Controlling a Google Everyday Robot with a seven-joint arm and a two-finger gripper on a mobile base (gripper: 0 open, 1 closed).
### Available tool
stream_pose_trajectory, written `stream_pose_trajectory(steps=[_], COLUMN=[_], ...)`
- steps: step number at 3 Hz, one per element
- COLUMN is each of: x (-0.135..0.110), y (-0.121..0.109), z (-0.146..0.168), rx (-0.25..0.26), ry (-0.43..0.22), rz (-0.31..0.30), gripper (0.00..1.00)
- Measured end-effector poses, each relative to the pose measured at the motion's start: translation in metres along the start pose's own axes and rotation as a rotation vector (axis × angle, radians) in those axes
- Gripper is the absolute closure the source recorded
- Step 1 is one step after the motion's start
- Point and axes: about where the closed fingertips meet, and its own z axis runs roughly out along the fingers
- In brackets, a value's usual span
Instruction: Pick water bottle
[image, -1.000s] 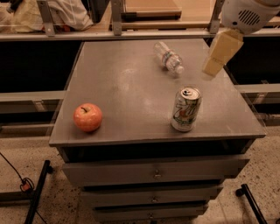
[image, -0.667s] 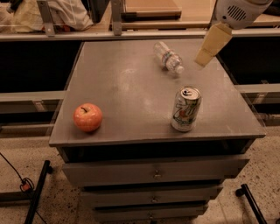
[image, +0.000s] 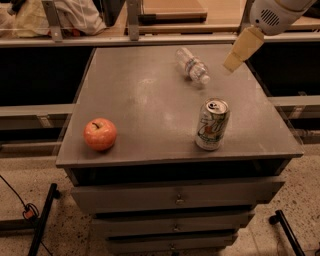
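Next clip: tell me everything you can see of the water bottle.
The bottle is small, clear plastic, with a ribbed body and a pale label band. It lies on its side, diagonally, on the far right part of the grey cabinet top, beyond the can and apart from it. Its whitish near end, likely the cap, points toward the can. Only the top touches it; the hand hangs to its right, clear of it.

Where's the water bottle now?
The water bottle lies on its side at the cabinet top's far right, behind the soda can; the pincer hovers just right of it.
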Motion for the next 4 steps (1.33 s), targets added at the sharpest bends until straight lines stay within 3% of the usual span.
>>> stream_pose_trajectory(steps=[2,4], x=[-0.033,-0.073], y=[-0.006,-0.033], z=[0.023,0.070], rx=[-0.007,0.005], ry=[-0.159,-0.245], rz=[0.084,0.203], gripper=[0.00,0.00])
